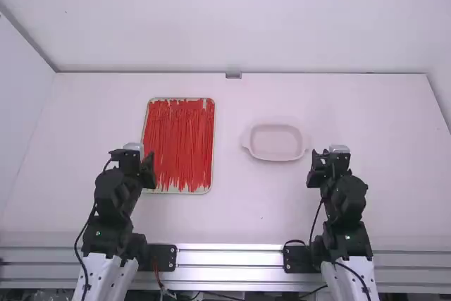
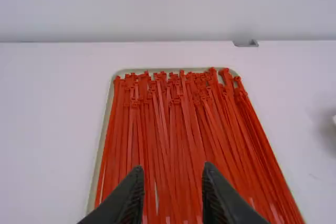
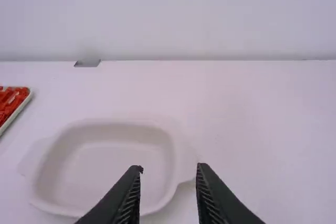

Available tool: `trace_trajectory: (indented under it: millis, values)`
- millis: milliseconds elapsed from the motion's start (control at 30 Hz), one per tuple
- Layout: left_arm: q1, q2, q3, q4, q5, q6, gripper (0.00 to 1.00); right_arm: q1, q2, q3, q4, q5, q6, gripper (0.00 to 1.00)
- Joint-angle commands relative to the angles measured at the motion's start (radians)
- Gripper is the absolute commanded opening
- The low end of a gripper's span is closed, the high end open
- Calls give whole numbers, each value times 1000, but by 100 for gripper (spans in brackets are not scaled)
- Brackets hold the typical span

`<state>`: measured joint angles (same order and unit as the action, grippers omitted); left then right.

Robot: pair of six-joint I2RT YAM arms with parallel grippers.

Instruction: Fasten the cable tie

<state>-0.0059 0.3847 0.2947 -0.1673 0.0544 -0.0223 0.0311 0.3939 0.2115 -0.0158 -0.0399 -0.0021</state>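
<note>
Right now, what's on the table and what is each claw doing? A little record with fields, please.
ties: red, piled lengthwise on tray
tray: left part of table
dish: white, right of tray
left claw: open, at tray's near end, holding nothing
right claw: open, by dish's near side, holding nothing
progress: no tie picked up yet

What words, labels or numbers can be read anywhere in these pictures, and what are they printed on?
None can be read. No print, number or sign shows on the red cable ties, on their tray, on the white dish or on the table.
</note>
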Motion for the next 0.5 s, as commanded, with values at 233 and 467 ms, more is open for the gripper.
trace_trajectory:
  millis: [233,467]
  values:
    - [-16,223,201,-111,50,-44,48,30,220,170,-45,-35,15,48]
    - [-23,403,345,-205,82,-43,62,45,400,280,-71,-58,20,62]
